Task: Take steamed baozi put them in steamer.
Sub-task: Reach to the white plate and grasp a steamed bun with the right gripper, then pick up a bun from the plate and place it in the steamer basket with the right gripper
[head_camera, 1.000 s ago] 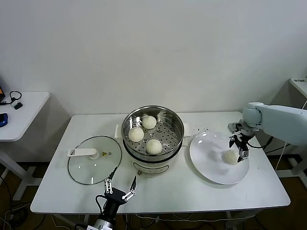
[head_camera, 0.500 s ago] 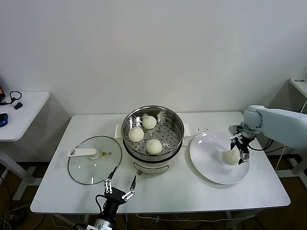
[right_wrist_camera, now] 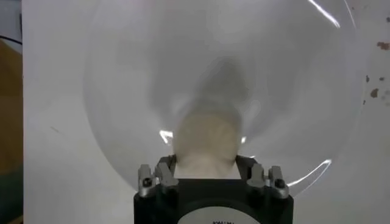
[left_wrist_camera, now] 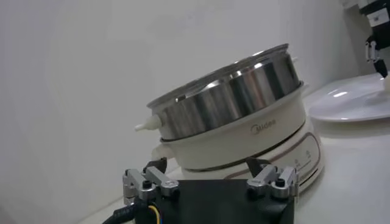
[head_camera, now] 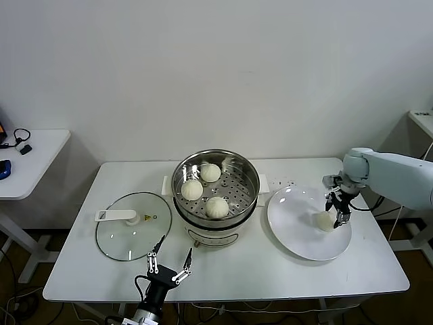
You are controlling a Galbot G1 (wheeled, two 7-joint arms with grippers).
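One steamed baozi (head_camera: 325, 221) lies on the white plate (head_camera: 298, 233) at the right. My right gripper (head_camera: 336, 215) is down over it, its fingers pressed against both sides of the bun. The right wrist view shows the baozi (right_wrist_camera: 205, 143) filling the gap of that gripper (right_wrist_camera: 206, 162), still resting on the plate (right_wrist_camera: 122, 91). Three more baozi (head_camera: 210, 172) (head_camera: 192, 189) (head_camera: 216, 207) sit on the perforated tray of the steamer (head_camera: 223, 229) at the table's middle. My left gripper (head_camera: 170, 261) waits open near the front edge, facing the steamer (left_wrist_camera: 231, 97).
The glass lid (head_camera: 132, 230) with its white handle lies flat to the left of the steamer. A small side table (head_camera: 34, 156) with dark items stands at the far left. The plate reaches close to the table's right edge.
The right gripper has settled a little lower round the baozi on the plate and its fingers have closed in on it. The left arm has not moved.
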